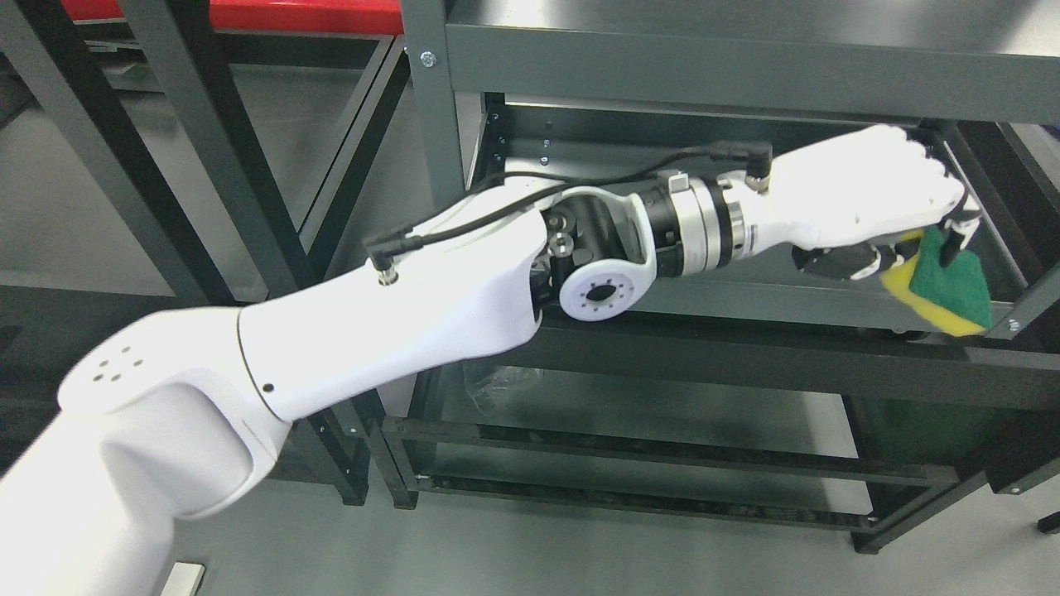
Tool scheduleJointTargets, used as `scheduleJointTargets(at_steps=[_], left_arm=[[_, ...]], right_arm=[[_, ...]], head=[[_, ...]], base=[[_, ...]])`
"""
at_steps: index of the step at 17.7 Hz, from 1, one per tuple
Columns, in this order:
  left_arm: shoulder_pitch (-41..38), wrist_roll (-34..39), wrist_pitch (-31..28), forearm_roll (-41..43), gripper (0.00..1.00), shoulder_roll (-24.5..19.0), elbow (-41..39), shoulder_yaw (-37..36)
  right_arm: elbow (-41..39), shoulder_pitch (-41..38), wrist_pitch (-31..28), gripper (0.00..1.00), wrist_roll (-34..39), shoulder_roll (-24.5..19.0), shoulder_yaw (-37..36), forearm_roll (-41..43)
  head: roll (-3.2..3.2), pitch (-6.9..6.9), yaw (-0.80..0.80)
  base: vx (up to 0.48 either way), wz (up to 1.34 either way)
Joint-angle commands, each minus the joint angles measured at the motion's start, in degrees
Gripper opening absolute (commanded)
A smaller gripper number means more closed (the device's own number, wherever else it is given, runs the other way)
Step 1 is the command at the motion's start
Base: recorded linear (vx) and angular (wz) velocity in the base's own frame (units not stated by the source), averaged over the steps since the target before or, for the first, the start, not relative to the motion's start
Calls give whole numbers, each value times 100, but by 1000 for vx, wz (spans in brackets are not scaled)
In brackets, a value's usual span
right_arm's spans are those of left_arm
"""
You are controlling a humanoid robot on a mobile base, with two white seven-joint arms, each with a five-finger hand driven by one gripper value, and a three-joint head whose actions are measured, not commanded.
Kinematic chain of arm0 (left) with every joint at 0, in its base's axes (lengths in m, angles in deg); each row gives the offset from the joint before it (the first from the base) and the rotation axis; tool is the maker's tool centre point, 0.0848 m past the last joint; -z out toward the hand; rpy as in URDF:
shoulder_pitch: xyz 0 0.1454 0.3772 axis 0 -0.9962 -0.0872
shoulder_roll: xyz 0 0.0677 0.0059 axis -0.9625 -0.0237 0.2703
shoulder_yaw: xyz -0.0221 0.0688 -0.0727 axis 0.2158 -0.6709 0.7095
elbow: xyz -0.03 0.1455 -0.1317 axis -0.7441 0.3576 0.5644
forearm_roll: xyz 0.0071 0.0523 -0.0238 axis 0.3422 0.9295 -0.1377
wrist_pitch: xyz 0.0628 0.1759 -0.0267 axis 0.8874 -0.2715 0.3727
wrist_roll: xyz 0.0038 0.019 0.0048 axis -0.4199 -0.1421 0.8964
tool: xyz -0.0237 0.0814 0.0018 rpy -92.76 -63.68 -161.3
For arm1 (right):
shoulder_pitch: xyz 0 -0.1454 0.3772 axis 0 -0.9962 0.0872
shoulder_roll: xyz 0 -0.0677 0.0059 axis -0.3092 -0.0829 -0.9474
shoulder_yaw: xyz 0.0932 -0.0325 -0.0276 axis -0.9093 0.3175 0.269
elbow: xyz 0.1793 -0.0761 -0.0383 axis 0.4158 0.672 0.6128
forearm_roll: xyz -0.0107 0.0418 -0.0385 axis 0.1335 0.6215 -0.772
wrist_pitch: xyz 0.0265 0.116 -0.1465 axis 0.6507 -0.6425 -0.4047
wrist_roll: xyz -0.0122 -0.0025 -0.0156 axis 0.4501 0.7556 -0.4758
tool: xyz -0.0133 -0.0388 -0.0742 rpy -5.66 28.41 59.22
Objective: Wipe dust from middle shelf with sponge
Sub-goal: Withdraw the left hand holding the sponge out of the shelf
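My left arm comes in from the lower left and reaches far to the right into the dark grey metal shelf unit. My left hand (903, 240) is shut on a sponge (952, 285) with a green scouring face and a yellow body. The sponge sits at the right front corner of the middle shelf (770, 302), touching or just above its front rim. The fingers curl over the sponge's top edge and the thumb is under it. The shelf's surface is mostly hidden behind my forearm and wrist.
The top shelf (745, 66) overhangs my hand closely. The right corner post (1023, 319) stands just beside the sponge. The lower shelf (646, 414) holds a crumpled clear plastic bag (497, 382). Another dark rack frame (215, 165) stands to the left on the grey floor.
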Motion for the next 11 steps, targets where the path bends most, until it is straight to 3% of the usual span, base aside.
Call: scheduleJointTargets(at_steps=[1, 5, 7, 11], left_arm=[[-2423, -2, 29, -79, 2, 19, -26, 1031], [-4374, -125, 38, -88, 3, 19, -474, 3735], [-4826, -169, 116, -114, 3, 19, -720, 4933], [-5485, -99, 29, -913, 3, 19, -1290, 5921]], right_arm=[[-100, 0, 1, 100, 4, 100, -2, 0], [-100, 0, 1, 100, 4, 100, 6, 0], [-100, 0, 1, 100, 4, 100, -2, 0], [-100, 0, 1, 100, 4, 100, -2, 0]], head=[[0, 0, 0], [0, 0, 0], [0, 0, 0], [0, 0, 0]], base=[[0, 0], [0, 0], [0, 0], [0, 0]])
